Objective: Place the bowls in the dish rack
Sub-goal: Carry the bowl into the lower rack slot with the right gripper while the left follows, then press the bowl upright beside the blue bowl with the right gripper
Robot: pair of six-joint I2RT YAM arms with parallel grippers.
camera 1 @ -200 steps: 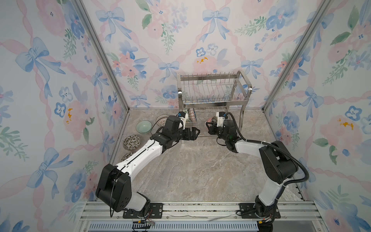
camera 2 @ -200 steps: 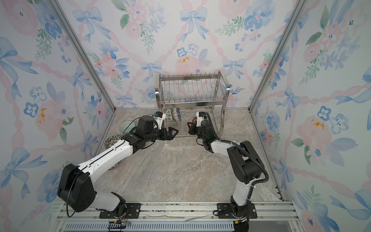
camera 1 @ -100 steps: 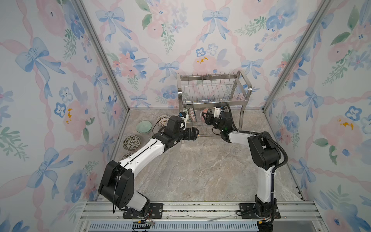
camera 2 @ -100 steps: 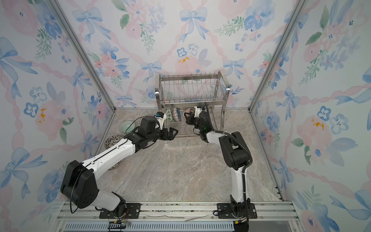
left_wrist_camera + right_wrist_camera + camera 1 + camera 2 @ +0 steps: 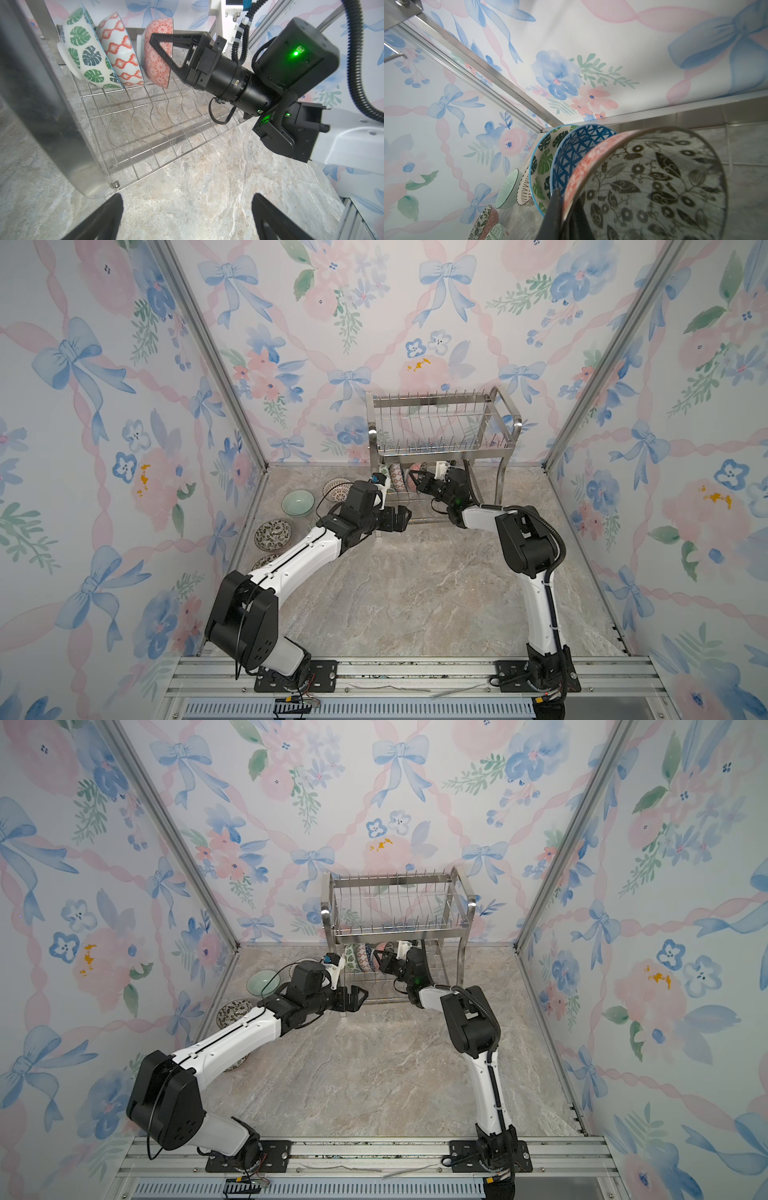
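Observation:
The dish rack [image 5: 440,427] [image 5: 395,907] stands against the back wall. On its lower tier [image 5: 145,128] a green-leaf bowl [image 5: 83,52] [image 5: 542,158] and a red-lattice bowl with blue triangles inside [image 5: 120,54] [image 5: 575,151] lean on edge. Beside them is a red bowl with a dark floral inside [image 5: 158,62] [image 5: 654,187], its lower edge down at the wires. My right gripper [image 5: 415,481] [image 5: 379,959] [image 5: 153,39] [image 5: 566,199] is shut on that bowl's rim. My left gripper [image 5: 401,519] [image 5: 357,997] [image 5: 187,199] is open and empty over the floor by the rack's front left leg.
More bowls lie on the floor at the left: a pale green one [image 5: 297,503], a dark floral one [image 5: 272,534], a patterned one [image 5: 337,489], and one half hidden under the left arm [image 5: 266,561]. The rack's steel leg [image 5: 52,124] is close to my left gripper.
My right gripper has carried the red bowl from in front of the rack into the lower tier, next to the lattice bowl. The left arm has barely moved.

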